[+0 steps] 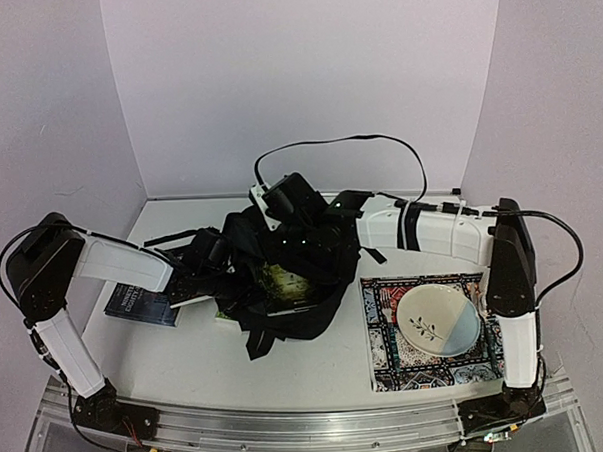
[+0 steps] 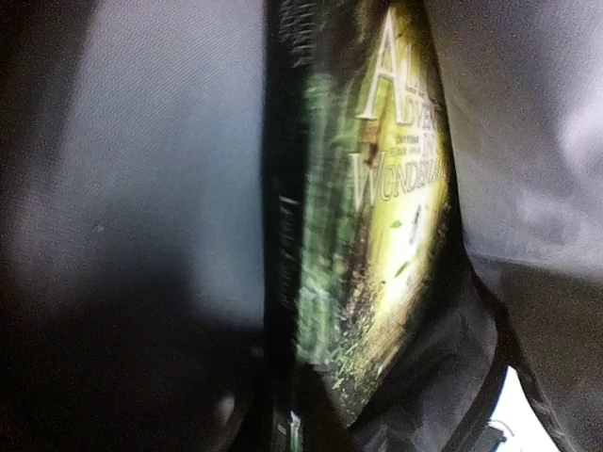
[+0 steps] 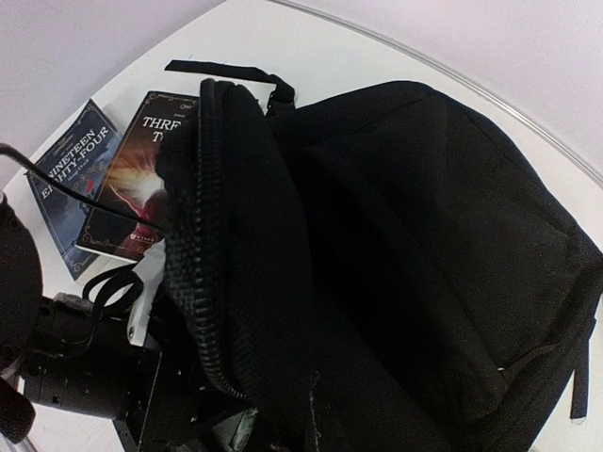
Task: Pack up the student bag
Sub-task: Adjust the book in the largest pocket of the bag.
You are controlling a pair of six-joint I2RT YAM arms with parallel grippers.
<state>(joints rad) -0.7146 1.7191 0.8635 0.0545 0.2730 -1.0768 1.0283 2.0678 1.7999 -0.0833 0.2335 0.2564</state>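
The student bag (image 1: 305,256), a black backpack, lies mid-table with its mouth held open; it fills the right wrist view (image 3: 424,245). My left gripper (image 1: 236,274) reaches into the mouth from the left, shut on a green "Alice in Wonderland" book (image 2: 377,235), which stands edge-on inside the dark fabric. The book shows in the opening from above (image 1: 284,284). My right gripper (image 1: 281,219) is above the bag, shut on its zipper rim (image 3: 203,282) and lifting it; black fabric hides its fingers.
A dark blue "Nineteen Eighty-Four" book (image 1: 140,303) lies left of the bag, with a red-orange book (image 3: 141,179) beside it under my left arm. A plate (image 1: 438,318) rests on a patterned mat (image 1: 387,352) at the right. White walls close three sides.
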